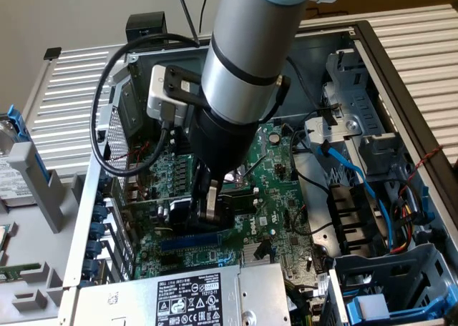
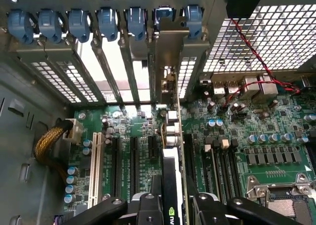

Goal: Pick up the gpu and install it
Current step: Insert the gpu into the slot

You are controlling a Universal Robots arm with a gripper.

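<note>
The gpu point(image 2: 172, 178) stands upright and edge-on between my fingers, in line with a black expansion slot on the motherboard point(image 2: 232, 131). Its silver bracket point(image 2: 173, 47) reaches the rear slot openings of the case. My gripper point(image 2: 177, 207) is shut on the card's top edge. In the exterior view the gripper point(image 1: 211, 208) is low inside the open case, with the gpu point(image 1: 179, 213) and its black shroud under it, just above the motherboard point(image 1: 275, 194). Whether the card's edge connector sits fully in the slot is hidden.
Blue slot latches point(image 2: 108, 22) line the rear wall. The CPU socket point(image 2: 286, 195) lies beside the card, and a yellow braided cable point(image 2: 47, 141) on the other side. A labelled power supply point(image 1: 189, 301) and a drive cage with blue cables point(image 1: 358, 190) crowd the case.
</note>
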